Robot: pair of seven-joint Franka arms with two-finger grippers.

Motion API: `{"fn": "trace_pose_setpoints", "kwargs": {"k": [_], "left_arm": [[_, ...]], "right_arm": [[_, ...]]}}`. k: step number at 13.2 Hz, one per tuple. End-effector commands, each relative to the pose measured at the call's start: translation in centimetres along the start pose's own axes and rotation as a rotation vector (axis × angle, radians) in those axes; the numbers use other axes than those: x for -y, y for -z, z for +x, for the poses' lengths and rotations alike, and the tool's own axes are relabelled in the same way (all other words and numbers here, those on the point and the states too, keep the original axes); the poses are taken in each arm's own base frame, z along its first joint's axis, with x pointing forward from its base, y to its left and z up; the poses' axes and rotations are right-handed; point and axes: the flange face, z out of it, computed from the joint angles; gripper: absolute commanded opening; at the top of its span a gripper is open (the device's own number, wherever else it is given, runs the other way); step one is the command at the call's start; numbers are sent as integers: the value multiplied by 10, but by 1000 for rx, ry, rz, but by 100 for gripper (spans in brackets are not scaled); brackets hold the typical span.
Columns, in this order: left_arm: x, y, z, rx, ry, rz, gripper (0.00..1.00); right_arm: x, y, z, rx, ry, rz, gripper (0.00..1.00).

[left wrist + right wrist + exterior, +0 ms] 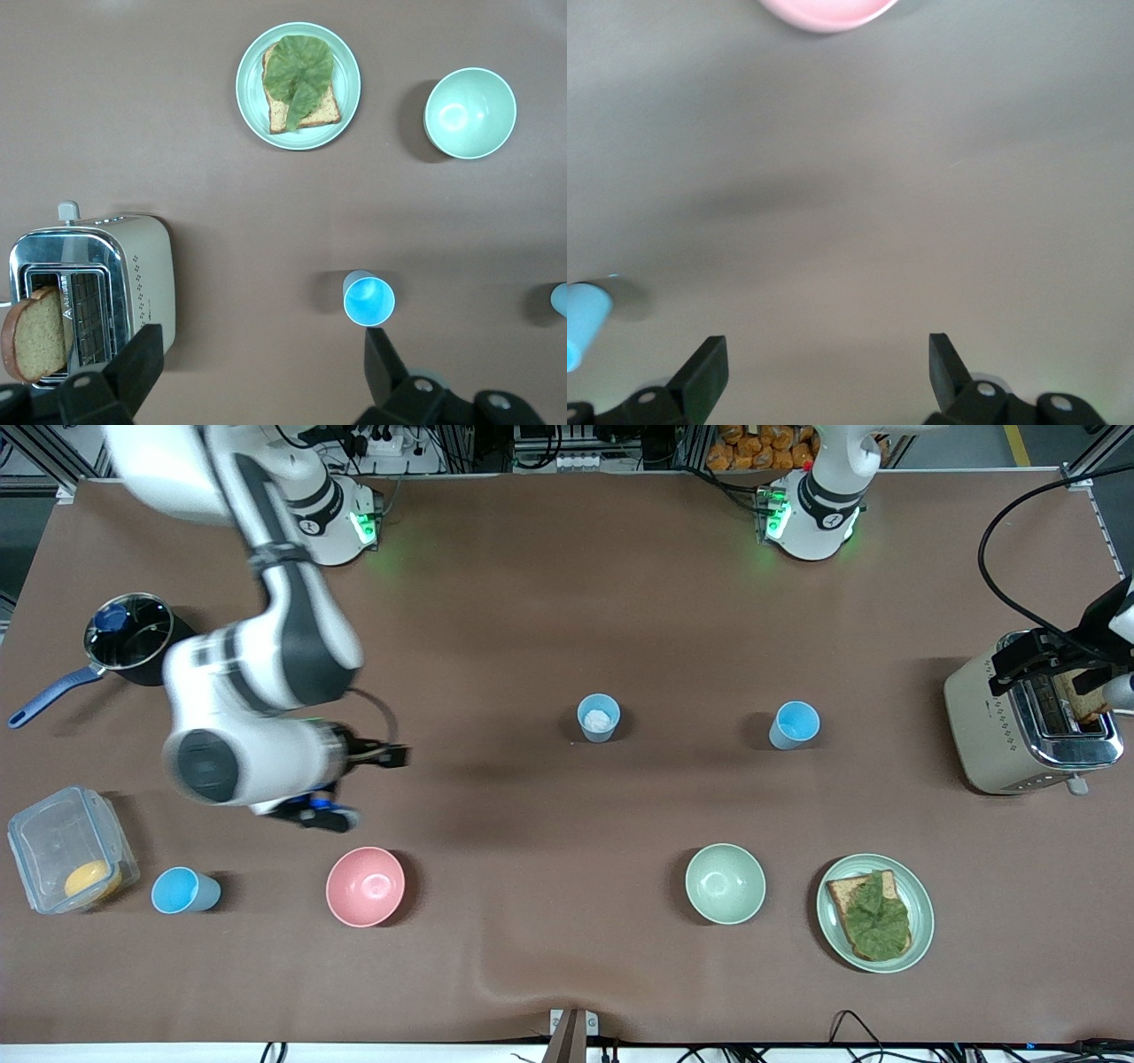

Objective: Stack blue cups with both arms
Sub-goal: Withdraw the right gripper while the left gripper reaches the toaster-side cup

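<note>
Glossy round pink bowl [365,886]; smooth tapered blue cups [599,716].

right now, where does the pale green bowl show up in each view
front view: pale green bowl in the row nearest the camera, beside the toast plate.
left wrist view: pale green bowl beside the same toast plate.
right wrist view: not in it.
shared landmark: the toast plate.

One camera looks down from high up at the whole surface [549,602]. Two arm cameras look down closer (both see cups).
</note>
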Motion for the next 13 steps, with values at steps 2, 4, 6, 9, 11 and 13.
{"fn": "trace_pose_setpoints", "kwargs": {"k": [2,4,6,9,11,13], "left_arm": [[-4,5,1,-11,8,-13,100],[-9,8,1,-16,-1,-14,100],[-13,8,0,-16,-3,-31,100],[-22,7,-1,-10,-15,-65,100],[-36,-1,3,2,-24,-115,100],[-45,-20,-5,14,-33,-132,100]], "right_arm": [[-104,30,16,-20,54,-10,100],[-134,49,9,-46,84,-77,100],[-154,79,-7,-98,107,-132,100],[-162,118,-44,-156,108,-121,100],[-172,131,-77,-182,96,-101,100],[-191,138,-100,-198,76,-74,100]]}}
